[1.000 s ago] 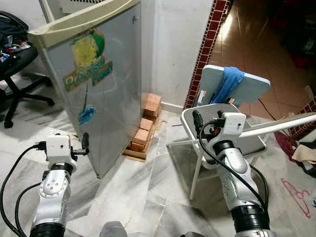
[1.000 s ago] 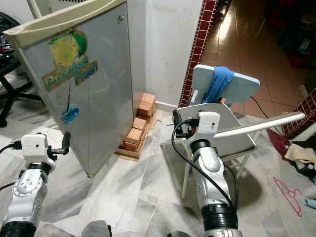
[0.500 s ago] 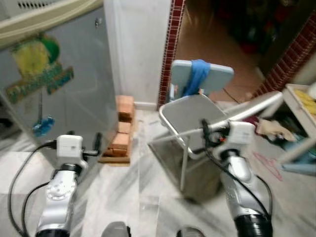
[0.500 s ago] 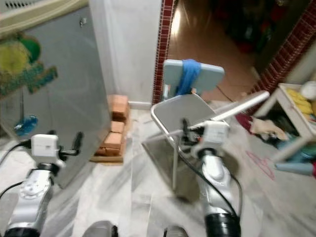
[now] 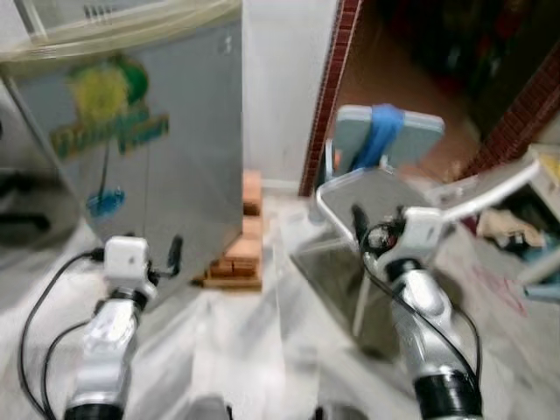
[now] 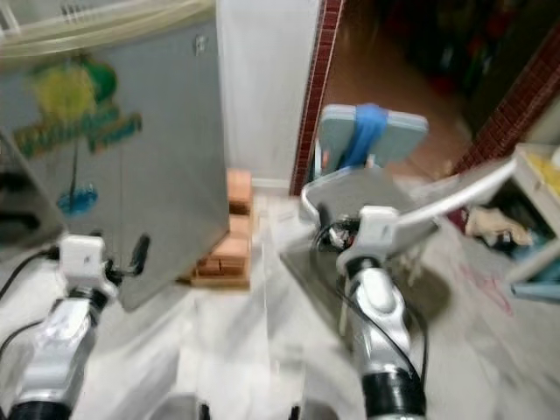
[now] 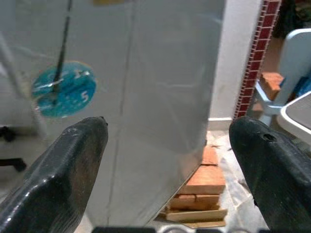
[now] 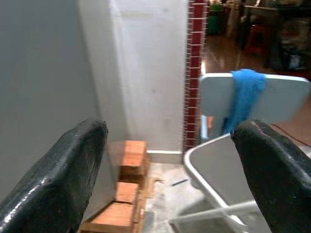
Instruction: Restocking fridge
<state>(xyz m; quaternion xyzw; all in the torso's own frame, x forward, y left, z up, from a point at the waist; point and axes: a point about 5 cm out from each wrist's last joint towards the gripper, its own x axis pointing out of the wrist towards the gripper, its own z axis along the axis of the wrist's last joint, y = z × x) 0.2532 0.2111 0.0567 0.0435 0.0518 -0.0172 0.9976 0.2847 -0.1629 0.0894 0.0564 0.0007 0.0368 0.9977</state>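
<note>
- Grey metal: the fridge (image 5: 157, 149) stands at about 10 o'clock in the left eye view, door shut, a yellow-green sticker (image 5: 109, 109) high on the door and a small blue sticker (image 5: 105, 203) lower down. Picture blurred.
- Left eye view: left gripper (image 5: 175, 254) at 9 o'clock, just before the fridge door, holding nothing. Right gripper (image 5: 359, 223) at 3 o'clock, before the seat of a folding chair (image 5: 385, 188) with a blue cloth (image 5: 378, 136) hung over its back.
- Right eye view: a stack of red bricks (image 6: 229, 236) on the marble floor (image 6: 227, 332), between fridge and chair, below a white wall (image 6: 262, 87) edged with a red tile strip (image 6: 317, 79).
- Left wrist view: fingers (image 7: 68, 165) spread wide, nothing between them; fridge door straight ahead, bricks at its foot.
- Right wrist view: fingers (image 8: 63, 174) spread wide, empty; wall, bricks and chair with blue cloth ahead.
</note>
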